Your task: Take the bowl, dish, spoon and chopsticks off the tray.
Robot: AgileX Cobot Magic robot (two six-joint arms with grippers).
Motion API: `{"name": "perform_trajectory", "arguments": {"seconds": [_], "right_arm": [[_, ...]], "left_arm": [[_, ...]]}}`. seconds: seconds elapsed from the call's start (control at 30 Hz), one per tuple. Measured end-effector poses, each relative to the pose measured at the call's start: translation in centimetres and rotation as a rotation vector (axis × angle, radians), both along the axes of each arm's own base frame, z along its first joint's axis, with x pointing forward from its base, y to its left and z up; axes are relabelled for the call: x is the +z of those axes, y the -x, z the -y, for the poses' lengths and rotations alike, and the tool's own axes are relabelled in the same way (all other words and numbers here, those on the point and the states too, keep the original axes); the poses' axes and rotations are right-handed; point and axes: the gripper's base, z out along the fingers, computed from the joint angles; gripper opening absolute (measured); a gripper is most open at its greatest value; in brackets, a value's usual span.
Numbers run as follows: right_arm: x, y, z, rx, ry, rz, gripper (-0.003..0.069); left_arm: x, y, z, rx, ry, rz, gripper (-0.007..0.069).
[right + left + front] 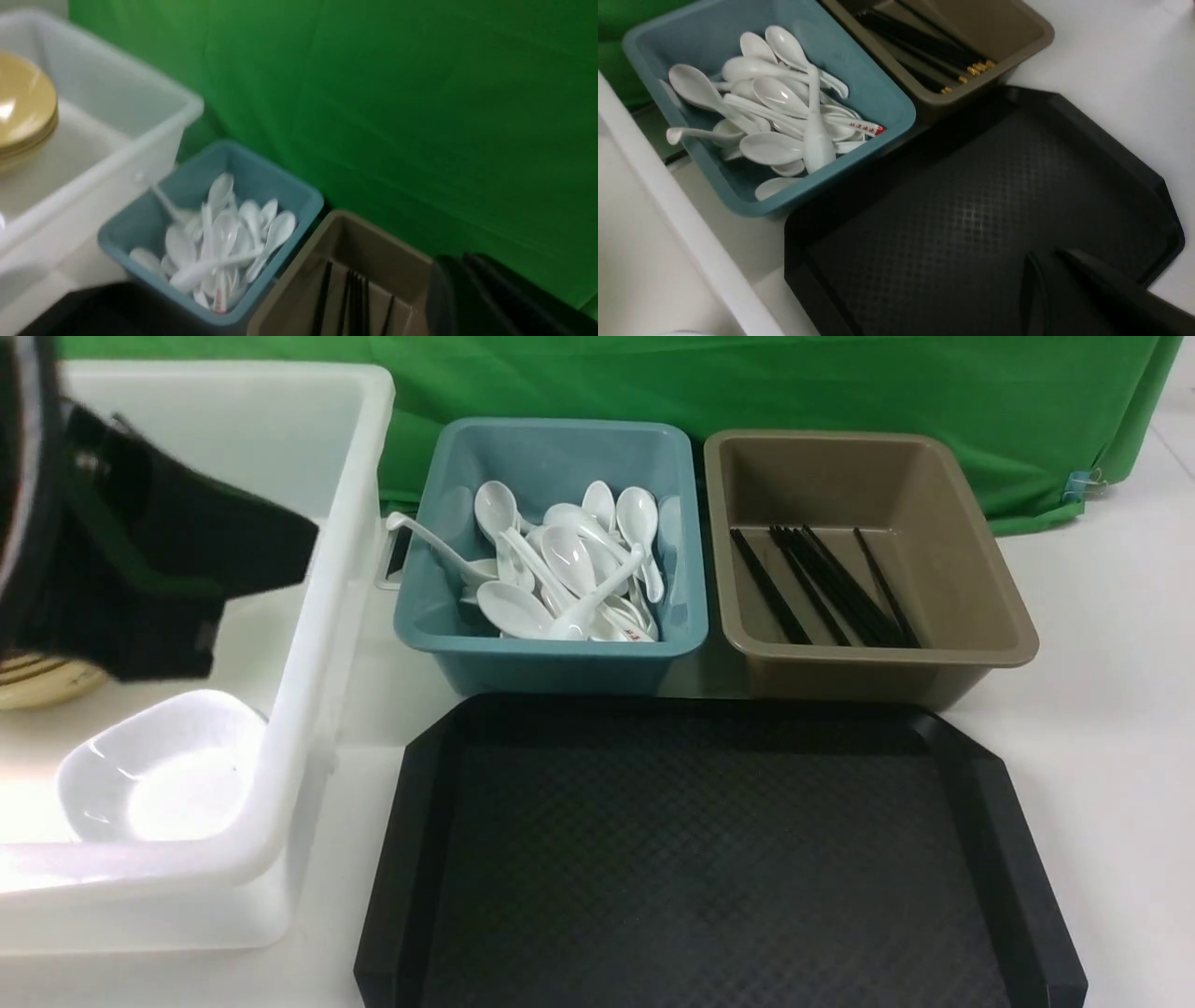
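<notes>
At the left edge of the front view the white tub (317,644) held the mustard bowl (42,679), only a sliver of it showing under the left arm, with a small white dish (159,775) below it in the lower left. In the middle top sat the blue tub (551,658) heaped with white spoons (569,565), and to its right the brown tub (878,658) with the black chopsticks (822,583) lying inside. The black tray (719,859), filling the lower centre, showed only its diamond-pattern floor; the clearing looked finished.

What remained, by my judgement, was a clean retreat: lift each arm straight up clear of the tub rims before swinging back, so that nothing gets clipped or dragged.

The left arm stood dark and blurred over the white tub at the upper left of the front view. Its left gripper (1048,289) appeared in the lower right of its wrist view, above the tray, jaws together and holding nothing. The right gripper (460,298), lower right of its own wrist view, hung above the brown tub, tilted toward the green backdrop (397,93), jaws likewise together and empty.
</notes>
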Motion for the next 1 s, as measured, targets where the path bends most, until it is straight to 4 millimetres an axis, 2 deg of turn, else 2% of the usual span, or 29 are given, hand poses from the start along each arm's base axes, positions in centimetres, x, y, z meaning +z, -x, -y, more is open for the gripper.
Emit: {"name": "perform_trajectory", "arguments": {"seconds": [0.07,0.1,0.13,0.17,0.2,0.27,0.3,0.33,0.37,0.5,0.63,1.0], "right_arm": [[-2.6,2.9,2.5,-0.013,-0.072,0.086,0.0003],[-5.9,5.0,4.1,-0.003,-0.111,0.178,0.0003],[-6.4,5.2,4.2,-0.007,-0.102,0.179,0.0003],[-9.7,6.1,4.7,0.018,-0.098,0.24,0.0003],[-12.0,6.9,5.1,0.045,-0.1,0.29,0.0003],[-14.2,8.2,5.6,0.086,-0.124,0.37,0.0003],[-14.6,8.1,5.4,0.086,-0.112,0.361,0.0003],[-16.8,8.7,5.4,0.13,-0.124,0.406,0.0003],[-17.7,9.0,5.4,0.149,-0.138,0.429,0.0003],[-19.0,9.6,5.5,0.185,-0.204,0.448,0.0012],[-19.0,9.8,5.5,0.194,-0.217,0.456,0.0045],[-19.3,9.6,5.5,0.188,-0.209,0.442,0.0112]], "left_arm": [[-0.9,0.5,-0.4,0.025,0.042,0.028,0.0001],[-2.5,1.2,-0.8,0.053,0.086,0.042,0.0001],[-2.7,1.2,-0.8,0.055,0.093,0.044,0.0001],[-4.1,1.8,-1.2,0.067,0.12,0.077,0.0001],[-5.2,2.3,-1.5,0.078,0.143,0.1,0.0001],[-6.4,3.1,-1.9,0.099,0.196,0.132,0.0001],[-6.9,3.1,-2.0,0.102,0.198,0.125,0.0001],[-8.3,3.7,-2.4,0.121,0.241,0.155,0.0001],[-9.0,4.1,-2.6,0.129,0.26,0.173,0.0001],[-11.7,5.1,-3.5,0.16,0.325,0.266,0.0001],[-12.6,5.4,-3.7,0.169,0.343,0.292,0.0001],[-12.7,5.4,-3.8,0.172,0.35,0.301,0.0003]]}}
